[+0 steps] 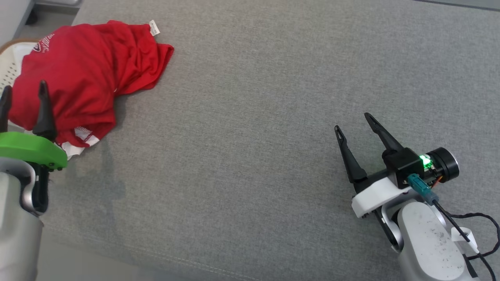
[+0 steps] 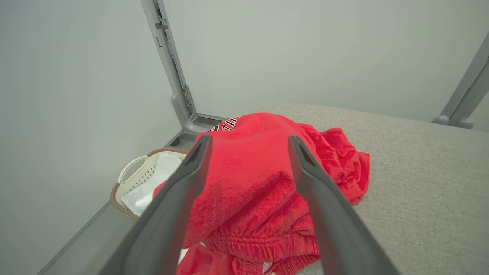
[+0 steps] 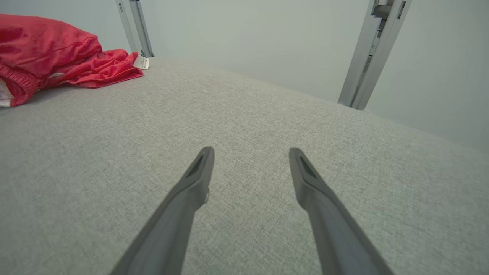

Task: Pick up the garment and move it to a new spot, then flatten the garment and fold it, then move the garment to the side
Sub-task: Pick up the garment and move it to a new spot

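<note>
Red fabric, crumpled in a heap: the garment (image 1: 86, 74) lies at the far left of the grey woven surface (image 1: 254, 117), not flattened and not folded. A white label (image 1: 154, 27) sticks out at its far edge, and a white-trimmed hem shows at its near edge. In the head view the garment's left part overlaps a pale perforated basket (image 1: 8, 64), which sits beside the surface at a lower level (the left wrist view shows its handle and a white cloth inside).

The left gripper (image 1: 24, 88) is at the near left, its two dark fingers apart and pointing at the near side of the garment. Nothing is between them. Whether the fingertips touch the cloth cannot be told.

The right gripper (image 1: 352, 121) is at the near right, over bare grey surface and well apart from the garment. Its fingers are spread and hold nothing. A green light shows on the camera block behind them.

Grey metal posts (image 3: 366, 57) stand beyond the far edge of the surface.
</note>
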Motion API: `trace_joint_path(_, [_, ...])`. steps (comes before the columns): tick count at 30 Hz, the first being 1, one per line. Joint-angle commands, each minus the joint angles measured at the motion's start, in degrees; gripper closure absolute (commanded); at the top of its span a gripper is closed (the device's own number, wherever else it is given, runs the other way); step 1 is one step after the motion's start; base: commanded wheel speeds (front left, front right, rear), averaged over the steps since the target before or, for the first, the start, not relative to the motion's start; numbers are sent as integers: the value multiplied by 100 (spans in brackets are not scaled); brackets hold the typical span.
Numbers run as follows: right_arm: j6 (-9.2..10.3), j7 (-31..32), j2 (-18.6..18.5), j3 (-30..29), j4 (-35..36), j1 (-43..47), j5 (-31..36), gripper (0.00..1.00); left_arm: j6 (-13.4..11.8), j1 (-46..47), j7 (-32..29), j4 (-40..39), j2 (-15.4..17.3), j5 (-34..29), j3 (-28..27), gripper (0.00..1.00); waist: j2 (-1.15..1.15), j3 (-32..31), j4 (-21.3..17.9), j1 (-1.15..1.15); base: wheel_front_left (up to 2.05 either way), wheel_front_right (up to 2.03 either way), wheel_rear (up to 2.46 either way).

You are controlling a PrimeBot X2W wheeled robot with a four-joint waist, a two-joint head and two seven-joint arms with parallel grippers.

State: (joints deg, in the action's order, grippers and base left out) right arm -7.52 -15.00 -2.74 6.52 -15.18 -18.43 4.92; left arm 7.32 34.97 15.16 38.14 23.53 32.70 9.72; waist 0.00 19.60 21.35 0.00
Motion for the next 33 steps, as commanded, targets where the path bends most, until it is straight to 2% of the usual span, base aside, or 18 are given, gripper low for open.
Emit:
trace_joint_path(1, [6,-27,-32,32,42,-95,-31,0,25,194,0,133,126,109,95,0,0,325,-320,0,0,0,0])
trace_joint_path(7, [6,-28,-31,119,117,-263,-44,0,22,814,-31,1056,620,733,851,0,0,569,-579,0,0,0,0])
trace_joint_path(16, [6,-28,-30,104,105,-366,-81,0,21,1348,-740,2093,820,1625,1560,0,0,821,-773,0,0,0,0])
trace_joint_path(17, [6,-28,-32,99,106,-362,-92,0,21,1365,-726,2142,800,1707,1598,62,0,831,-788,0,0,0,0])
trace_joint_path(18, [6,-27,-32,96,108,-367,-103,0,21,1378,-691,2184,803,1732,1654,100,0,835,-800,0,0,0,0])
trace_joint_path(27, [6,-16,-30,92,62,-260,-213,0,21,1724,-99,2344,947,1857,1973,100,0,497,-893,0,0,0,0])
trace_joint_path(30, [6,-16,-29,111,69,-181,-313,0,21,1930,-5,2103,999,1783,1972,100,0,310,-944,0,0,0,0])
trace_joint_path(33, [6,-16,-29,127,78,-113,-423,0,21,2191,12,1460,1116,1499,1708,100,0,121,-1019,0,0,0,0])
